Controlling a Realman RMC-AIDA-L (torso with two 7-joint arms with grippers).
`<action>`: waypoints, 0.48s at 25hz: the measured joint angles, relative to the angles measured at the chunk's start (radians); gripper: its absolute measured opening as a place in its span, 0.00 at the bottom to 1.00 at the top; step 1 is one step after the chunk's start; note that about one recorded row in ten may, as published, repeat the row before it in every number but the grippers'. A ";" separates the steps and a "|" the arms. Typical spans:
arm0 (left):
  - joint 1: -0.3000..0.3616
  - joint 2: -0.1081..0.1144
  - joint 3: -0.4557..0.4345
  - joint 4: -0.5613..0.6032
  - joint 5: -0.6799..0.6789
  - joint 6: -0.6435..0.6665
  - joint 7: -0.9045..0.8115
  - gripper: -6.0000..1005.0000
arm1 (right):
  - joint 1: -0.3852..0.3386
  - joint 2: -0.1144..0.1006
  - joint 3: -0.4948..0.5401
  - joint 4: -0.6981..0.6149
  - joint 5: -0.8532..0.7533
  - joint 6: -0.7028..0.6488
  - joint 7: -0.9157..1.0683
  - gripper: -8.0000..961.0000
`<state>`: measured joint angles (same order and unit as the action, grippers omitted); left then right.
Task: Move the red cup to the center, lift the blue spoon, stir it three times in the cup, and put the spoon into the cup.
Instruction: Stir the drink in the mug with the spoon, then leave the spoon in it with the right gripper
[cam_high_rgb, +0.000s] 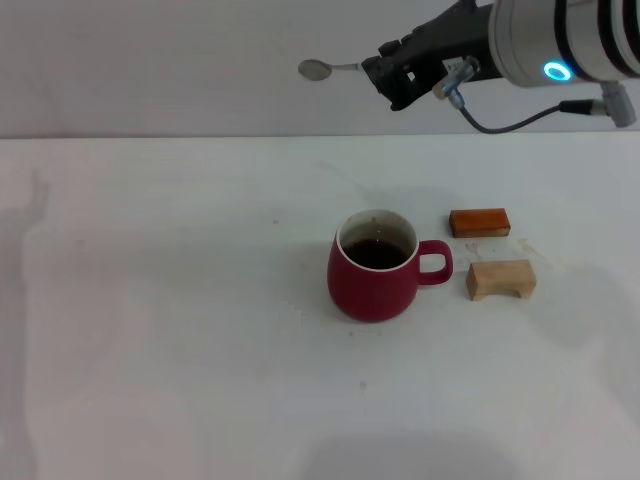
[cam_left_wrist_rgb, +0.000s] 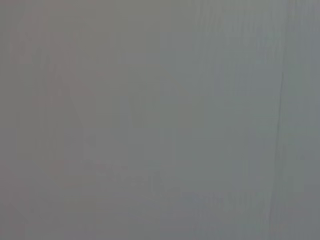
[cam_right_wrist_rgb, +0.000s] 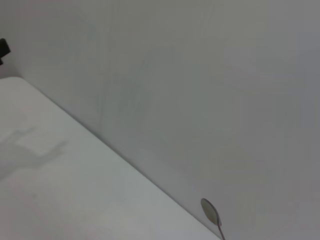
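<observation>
The right gripper (cam_high_rgb: 385, 75) is clamped on the blue spoon (cam_high_rgb: 330, 68), held high behind the red cup (cam_high_rgb: 375, 266) (mid-tabletop (cam_high_rgb: 150, 330)). Tip the bowl downward, then lower it straight into the cup's mouth.

arm shown: only the right arm, in the head view
arm casing: pale silver-grey cylinder with darker bands round it
light: a glowing blue ring on the underside of the casing
right claw (cam_high_rgb: 385, 82): black, blocky, angular housing narrowing toward its tip
fitting: a small silver metal connector beneath the black housing
cable: one thin grey cable looping from that connector to a grey plug on the casing
</observation>
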<state>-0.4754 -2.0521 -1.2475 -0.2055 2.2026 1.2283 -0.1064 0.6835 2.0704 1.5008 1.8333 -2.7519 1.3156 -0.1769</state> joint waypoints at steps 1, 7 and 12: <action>-0.001 0.000 0.000 0.000 0.000 -0.001 0.000 0.86 | 0.020 0.000 0.005 -0.005 0.000 0.022 -0.004 0.15; -0.014 0.001 -0.021 0.008 0.003 -0.007 0.001 0.86 | 0.104 -0.004 0.049 -0.019 0.009 0.122 -0.039 0.15; -0.018 0.001 -0.025 0.009 0.004 -0.007 0.002 0.86 | 0.143 -0.015 0.072 -0.046 0.018 0.166 -0.088 0.15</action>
<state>-0.4932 -2.0510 -1.2724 -0.1961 2.2062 1.2210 -0.1046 0.8263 2.0550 1.5725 1.7877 -2.7338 1.4817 -0.2645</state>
